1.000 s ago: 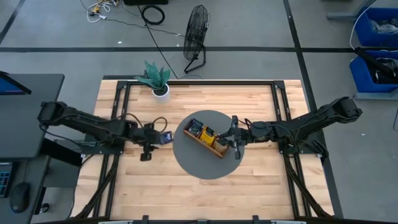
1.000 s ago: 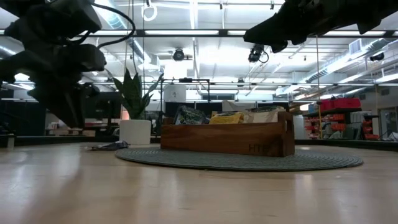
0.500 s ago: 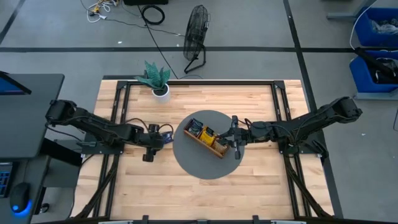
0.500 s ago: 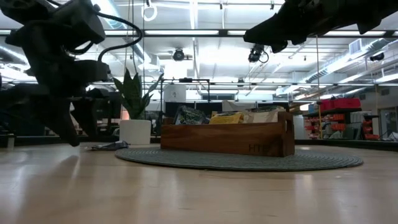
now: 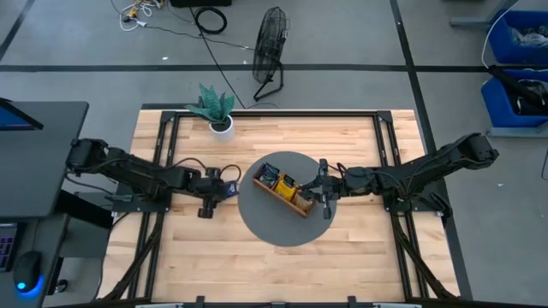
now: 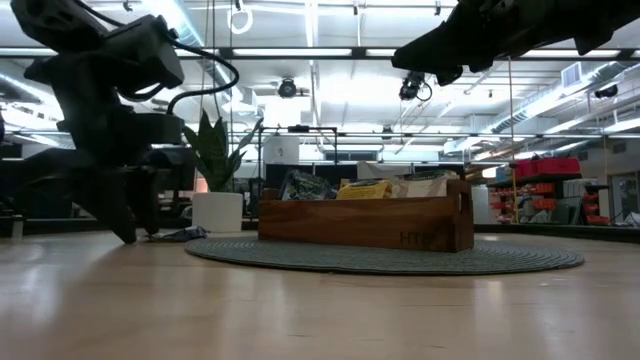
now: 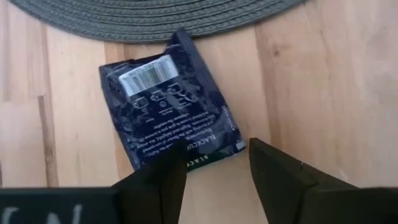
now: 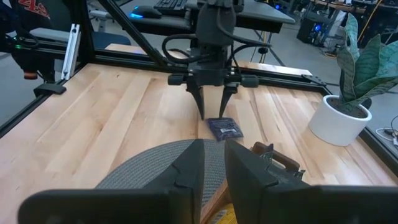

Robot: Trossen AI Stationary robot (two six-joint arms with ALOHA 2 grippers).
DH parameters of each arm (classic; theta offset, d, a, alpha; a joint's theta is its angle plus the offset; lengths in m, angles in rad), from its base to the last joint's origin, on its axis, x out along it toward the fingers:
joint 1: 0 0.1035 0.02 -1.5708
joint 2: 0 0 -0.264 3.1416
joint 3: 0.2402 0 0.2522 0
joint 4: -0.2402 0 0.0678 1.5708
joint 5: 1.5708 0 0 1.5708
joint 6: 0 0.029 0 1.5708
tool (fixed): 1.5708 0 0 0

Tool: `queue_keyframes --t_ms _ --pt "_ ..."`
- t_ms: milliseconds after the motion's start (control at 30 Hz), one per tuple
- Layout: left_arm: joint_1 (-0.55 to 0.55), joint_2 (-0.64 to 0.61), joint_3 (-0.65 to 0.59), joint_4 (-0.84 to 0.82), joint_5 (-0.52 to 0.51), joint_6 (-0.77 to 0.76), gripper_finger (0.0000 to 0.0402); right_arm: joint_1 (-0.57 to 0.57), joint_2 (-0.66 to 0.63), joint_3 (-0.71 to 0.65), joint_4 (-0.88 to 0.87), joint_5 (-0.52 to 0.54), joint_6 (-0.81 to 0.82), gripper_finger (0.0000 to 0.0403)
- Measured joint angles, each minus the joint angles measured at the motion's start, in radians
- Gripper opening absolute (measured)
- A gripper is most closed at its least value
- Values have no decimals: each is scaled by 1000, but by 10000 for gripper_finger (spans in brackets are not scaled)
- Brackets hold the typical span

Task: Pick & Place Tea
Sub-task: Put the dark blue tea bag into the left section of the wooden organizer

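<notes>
Wooden worktop (image 5: pixel 342 248) planks fill the high view, with a round grey mat (image 5: pixel 282 224) at the centre carrying a long wooden divided tray (image 5: pixel 285 192) set on a diagonal and holding orange-yellow and dark sachets. The left gripper (image 5: pixel 224 190) sits just off the mat's left edge over a dark blue tea sachet (image 5: pixel 229 186) lying on the bare wood; the right gripper (image 5: pixel 322 184) hangs at the tray's right end, and a potted plant (image 5: pixel 216 109) stands near the far edge. Seen from the low view, the left gripper (image 6: pixel 138 215) reaches down to the worktop with its fingers spread apart, the flat sachet (image 6: pixel 180 235) lies just beside them, and the tray (image 6: pixel 365 220) shows sachet tops above its wall. From the left wrist view, the sachet (image 7: pixel 168 106) lies flat on the wood, one corner at the mat's rim (image 7: pixel 155 18), while the two dark fingers (image 7: pixel 280 174) stand released on either side of its near edge, grasping nothing. From the right wrist view, the right gripper's fingers (image 8: pixel 186 180) are nearly together with only a narrow gap and nothing visibly between them; beyond them the left gripper (image 8: pixel 211 111) points down, parted, over the sachet (image 8: pixel 224 128).
</notes>
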Motion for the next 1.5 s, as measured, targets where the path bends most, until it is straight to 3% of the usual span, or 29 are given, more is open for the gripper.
queue_keyframes --t_ms 233,500,867,1167,1500 --pt "71 15 0 10 100 25 131 0 0 0 -2 0 0 71" --pt "109 64 2 24 169 24 11 0 0 0 -6 0 0 71" --pt "99 -26 1 -10 214 -51 2 0 0 0 -6 -23 -77 71" --pt "48 -93 138 -158 248 -86 1 -6 95 12 121 -52 -146 73" --pt "48 -93 283 -323 253 -83 1 -19 330 230 21 -54 -186 165"
